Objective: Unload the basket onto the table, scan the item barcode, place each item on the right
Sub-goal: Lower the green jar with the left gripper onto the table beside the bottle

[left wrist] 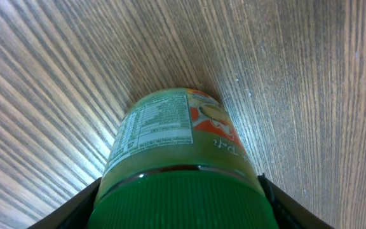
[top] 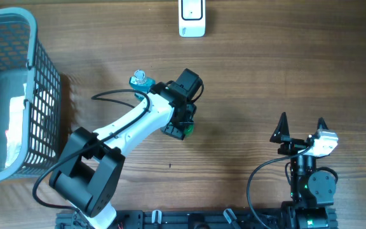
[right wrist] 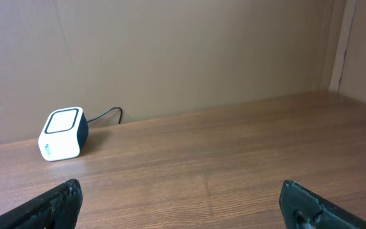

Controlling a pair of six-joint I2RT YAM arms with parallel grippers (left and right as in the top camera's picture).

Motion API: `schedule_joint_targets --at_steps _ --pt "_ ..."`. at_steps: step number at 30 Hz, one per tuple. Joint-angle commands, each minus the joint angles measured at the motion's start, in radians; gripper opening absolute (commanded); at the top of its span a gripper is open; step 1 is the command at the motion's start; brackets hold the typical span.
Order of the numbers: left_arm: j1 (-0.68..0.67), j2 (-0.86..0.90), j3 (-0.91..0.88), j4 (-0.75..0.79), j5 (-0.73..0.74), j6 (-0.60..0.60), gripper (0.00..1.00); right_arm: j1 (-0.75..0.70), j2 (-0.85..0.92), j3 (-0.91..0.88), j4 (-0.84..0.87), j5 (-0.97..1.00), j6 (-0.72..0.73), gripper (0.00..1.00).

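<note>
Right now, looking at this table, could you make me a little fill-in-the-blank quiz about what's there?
1. The bottle flanked by the left arm's fingers has a ___ cap.
2. The right arm's fingers stand ___, with nothing between them.
3. The small scanner at the far edge of the table is mainly ___ in colour.
Missing words: green; open; white.
</note>
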Motion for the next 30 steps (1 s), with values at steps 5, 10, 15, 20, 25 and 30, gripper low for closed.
schedule_joint_targets --at_steps 5,10,15,20,25,30 --pt "0.009 0.01 0.005 -0.027 0.01 0.099 0.62 -0.003 -0.004 -0.001 0.005 -0.016 -0.018 1.0" --pt "0.01 0.01 0.005 -0.077 0.01 0.252 0.63 -0.003 -0.004 -0.001 0.005 -0.016 -0.018 1.0" --pt "0.011 0.01 0.005 -0.077 0.009 0.459 0.66 -0.003 -0.004 -0.001 0.005 -0.016 -0.018 1.0" --pt "0.012 0.01 0.005 -0.069 0.009 0.688 0.67 -0.003 -0.004 -0.001 0.005 -0.016 -0.018 1.0" --pt "0.012 0.01 0.005 -0.058 0.008 0.857 0.68 -0.003 -0.004 -0.001 0.005 -0.016 -0.018 1.0" --pt "0.011 0.01 0.005 -0.024 0.009 0.973 0.68 -0.003 -0.004 -0.001 0.005 -0.016 -0.018 1.0"
